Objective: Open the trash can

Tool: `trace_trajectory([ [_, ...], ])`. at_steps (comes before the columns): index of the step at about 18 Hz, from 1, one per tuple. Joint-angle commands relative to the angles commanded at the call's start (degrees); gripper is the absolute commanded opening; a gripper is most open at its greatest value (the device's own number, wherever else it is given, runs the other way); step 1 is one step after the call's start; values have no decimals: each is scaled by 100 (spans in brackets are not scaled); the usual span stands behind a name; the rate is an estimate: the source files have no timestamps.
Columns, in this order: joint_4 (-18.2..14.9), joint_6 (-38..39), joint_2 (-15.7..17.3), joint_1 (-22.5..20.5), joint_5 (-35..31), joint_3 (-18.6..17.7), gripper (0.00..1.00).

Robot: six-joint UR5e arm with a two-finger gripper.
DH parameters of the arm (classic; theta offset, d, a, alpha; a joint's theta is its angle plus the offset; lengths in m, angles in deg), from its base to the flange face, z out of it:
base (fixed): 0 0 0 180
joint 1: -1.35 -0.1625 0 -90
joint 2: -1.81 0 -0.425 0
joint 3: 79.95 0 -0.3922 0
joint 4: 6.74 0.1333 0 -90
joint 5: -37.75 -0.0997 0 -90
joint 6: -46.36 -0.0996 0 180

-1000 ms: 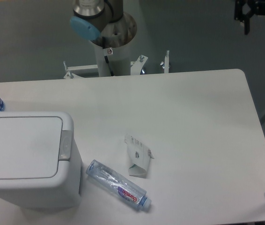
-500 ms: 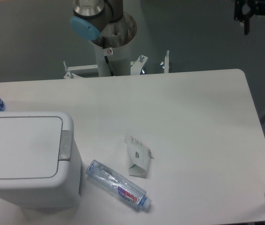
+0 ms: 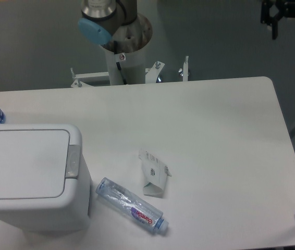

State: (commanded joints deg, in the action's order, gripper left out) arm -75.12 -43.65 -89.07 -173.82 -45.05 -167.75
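Nearest, the bin (image 3: 30, 177) sits shut at the counter's (image 3: 215, 130) front-left corner, its grey latch (image 3: 72, 161) on the lid's right edge. Press straight down there, squarely. A bottle (image 3: 131, 205) and carton (image 3: 154, 173) lie beside it. Farther back, the arm's base (image 3: 117, 39) shows; fingers at the top right, off the table.

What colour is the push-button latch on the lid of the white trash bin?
Grey; the latch on the large white plastic bin shows clearly in the fixed camera view.

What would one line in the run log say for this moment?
large white plastic trash can: lid shut | grey latch button: untouched | gripper: top right, off the table | clear plastic bottle: lying beside can
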Motion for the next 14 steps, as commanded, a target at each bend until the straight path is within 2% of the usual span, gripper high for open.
trace_trajectory([
  [2, 0, 201, -9, 0, 227, 9, 100],
  [5, 0, 973, -9, 0, 685, 9, 100],
  [11, 87, 1546, -70, 87, 703, 52, 100],
  [14, 193, 2484, -140, 368, 738, 96, 100],
])
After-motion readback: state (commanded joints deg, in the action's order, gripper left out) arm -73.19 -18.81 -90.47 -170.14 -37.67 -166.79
